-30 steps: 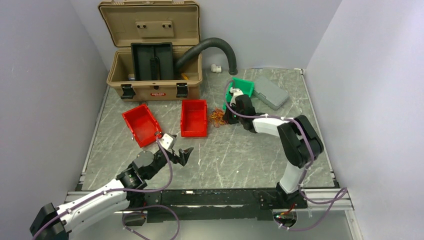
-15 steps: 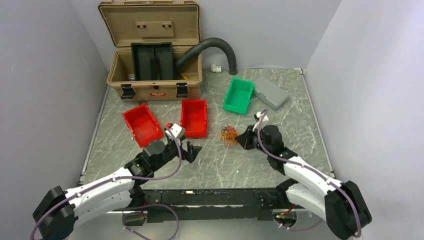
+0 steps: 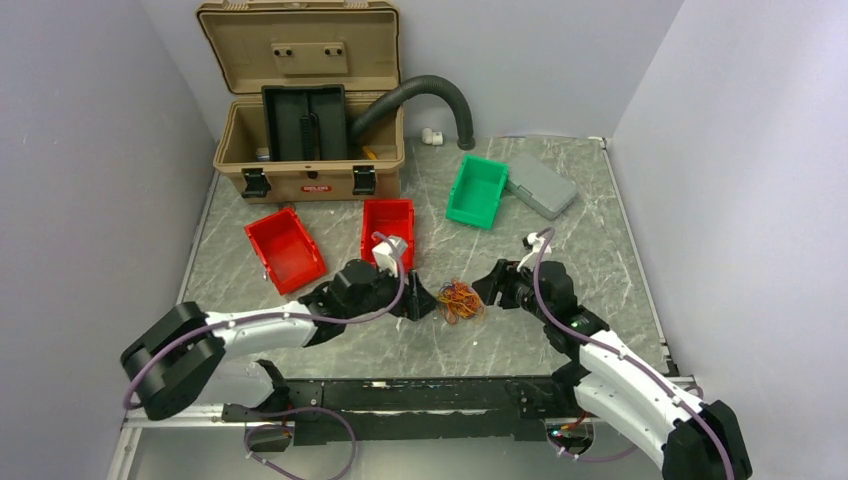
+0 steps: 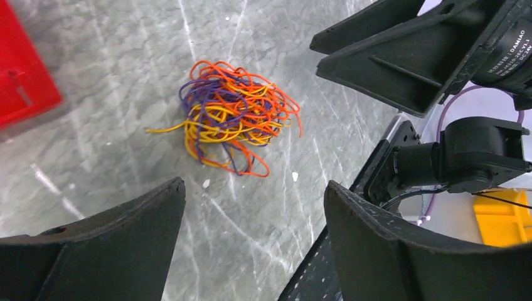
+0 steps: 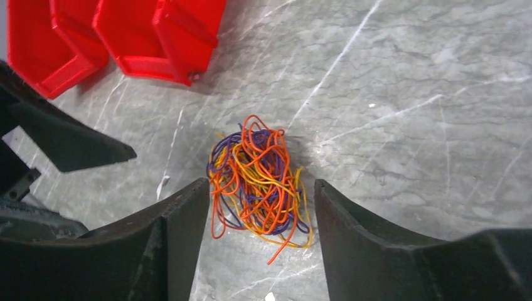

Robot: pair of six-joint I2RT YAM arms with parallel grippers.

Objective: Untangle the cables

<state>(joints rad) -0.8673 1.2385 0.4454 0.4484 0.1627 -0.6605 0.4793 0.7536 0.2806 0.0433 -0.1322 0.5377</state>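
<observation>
1. The left gripper [image 3: 424,300] and right gripper [image 3: 488,286] both stand spread wide, empty, facing each other.
2. Between them the cables [image 3: 460,299] lie in 1 loose tangle on the table [image 3: 570,240], near a red bin [image 3: 388,235].
3. Closing together, the 2 grippers could bump fingers.
4. Pinching the whole clump would likely tighten it; thin strands may slip free.

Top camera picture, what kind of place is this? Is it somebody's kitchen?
Not a kitchen; it looks like a robot test booth. Plain walls box in a stone-patterned table, a left arm and a right arm stand at its near edge, and a tan toolbox and plastic bins sit on it.
</observation>
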